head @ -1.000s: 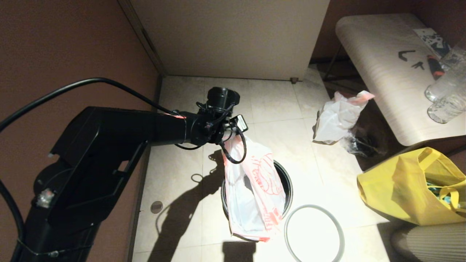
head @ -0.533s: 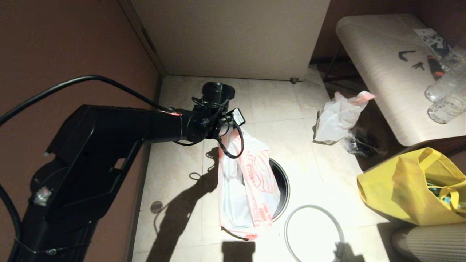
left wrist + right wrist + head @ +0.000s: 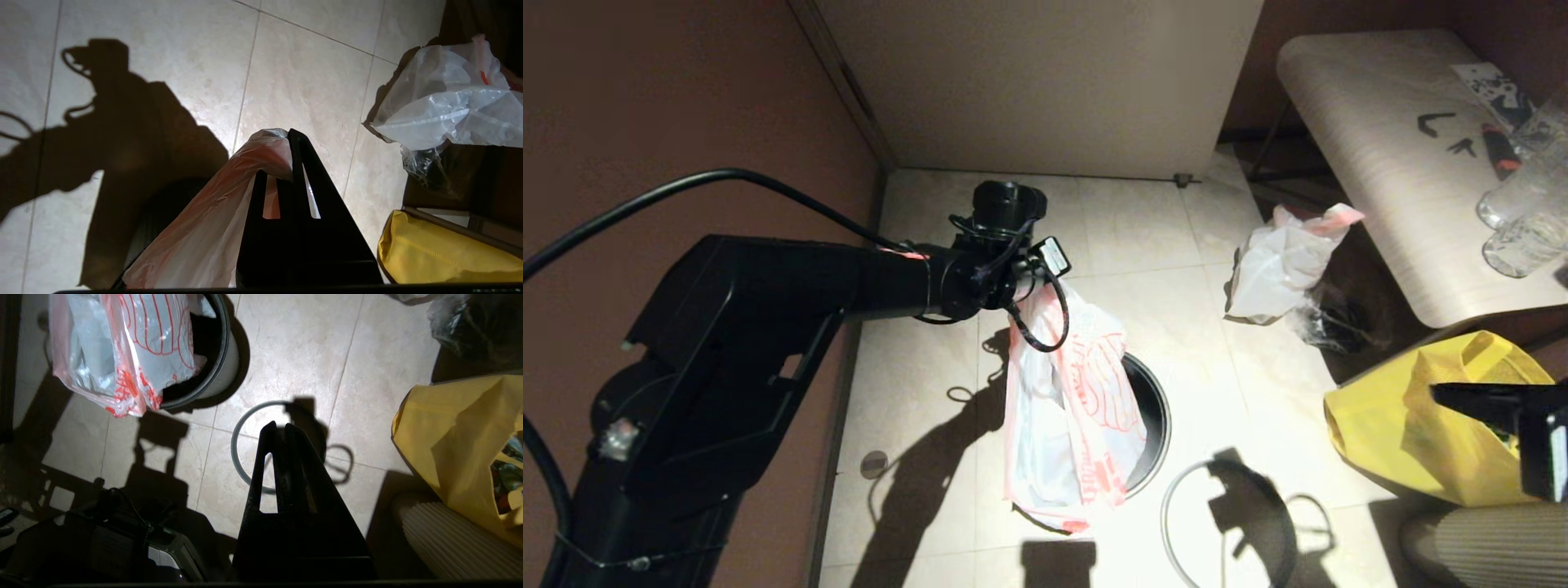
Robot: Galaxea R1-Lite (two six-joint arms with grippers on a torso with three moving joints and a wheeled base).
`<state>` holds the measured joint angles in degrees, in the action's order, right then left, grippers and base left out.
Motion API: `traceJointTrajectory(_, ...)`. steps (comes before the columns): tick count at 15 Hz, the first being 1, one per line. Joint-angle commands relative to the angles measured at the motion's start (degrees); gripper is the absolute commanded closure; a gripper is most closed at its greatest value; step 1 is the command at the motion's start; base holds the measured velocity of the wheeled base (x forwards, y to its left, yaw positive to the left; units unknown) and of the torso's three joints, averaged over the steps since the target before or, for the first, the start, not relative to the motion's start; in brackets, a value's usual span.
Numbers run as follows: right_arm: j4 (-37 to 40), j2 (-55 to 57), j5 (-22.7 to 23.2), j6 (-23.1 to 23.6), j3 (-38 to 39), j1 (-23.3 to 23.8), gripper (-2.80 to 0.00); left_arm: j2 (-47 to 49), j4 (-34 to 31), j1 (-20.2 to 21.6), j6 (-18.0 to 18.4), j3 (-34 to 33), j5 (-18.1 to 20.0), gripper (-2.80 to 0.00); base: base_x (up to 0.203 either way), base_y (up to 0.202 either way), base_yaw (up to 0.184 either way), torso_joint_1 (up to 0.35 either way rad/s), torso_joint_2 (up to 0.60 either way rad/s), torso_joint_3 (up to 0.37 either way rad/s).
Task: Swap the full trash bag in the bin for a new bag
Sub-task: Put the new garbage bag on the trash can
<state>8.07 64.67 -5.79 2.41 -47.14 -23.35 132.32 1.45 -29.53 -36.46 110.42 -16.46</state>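
Observation:
My left gripper (image 3: 1036, 287) is shut on the bunched top of the new bag (image 3: 1066, 408), translucent white with a red cartoon outline. The bag hangs down over the left part of the black bin (image 3: 1153, 412), hiding that side of it. In the left wrist view the bag's top (image 3: 261, 149) is pinched at the gripper's tip (image 3: 292, 136). The bin's grey ring (image 3: 1168, 498) lies on the floor to its right. The full trash bag (image 3: 1278, 265) lies on the floor near the table. My right gripper (image 3: 1441, 394) is shut on nothing and hovers above the ring (image 3: 236, 457).
A yellow tote (image 3: 1421, 441) stands on the floor at the right, with a ribbed beige object (image 3: 1486, 547) in front of it. A small clear wrinkled bag (image 3: 1327, 327) lies under the edge of the table (image 3: 1380, 163). The brown wall runs close on the left.
My left arm has carried the new bag a little left and back over the bin. My right gripper has come into the head view from the right, casting its shadow on the ring.

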Motion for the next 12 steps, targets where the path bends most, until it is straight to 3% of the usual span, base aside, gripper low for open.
traceJointTrajectory(1, -0.4, 10.3, -2.1, 0.1, -1.5, -4.3, 0.0, 0.5, 0.3, 1.6, -0.2, 0.0, -0.2, 0.0, 0.0, 0.0, 0.0, 0.0, 0.0, 0.0)
traceJointTrajectory(4, -5.1, 19.9, -4.2, 0.1, -3.9, -9.8, 0.0, 0.8, 0.5, 4.6, -0.4, 0.0, -0.1, 0.0, 0.0, 0.0, 0.0, 0.0, 0.0, 0.0)
traceJointTrajectory(8, -11.3, 26.7, -4.8, -1.8, -5.6, -13.9, 0.0, 0.1, 0.4, 4.6, -1.0, -0.4, -0.5, 0.0, 0.0, 0.0, 0.0, 0.0, 0.0, 0.0)
traceJointTrajectory(9, -13.3, 28.7, -4.7, -3.4, -6.0, -15.0, 0.0, 0.1, 0.4, 4.4, -0.9, -0.3, -0.5, -2.8, 0.0, 0.0, 0.0, 0.0, 0.0, 0.0)
traceJointTrajectory(12, -19.0, 34.3, -4.5, -5.3, -6.8, -17.0, 0.0, -0.1, 0.1, 2.7, -1.0, -0.5, -0.4, -2.8, 0.0, 0.0, 0.0, 0.0, 0.0, 0.0)
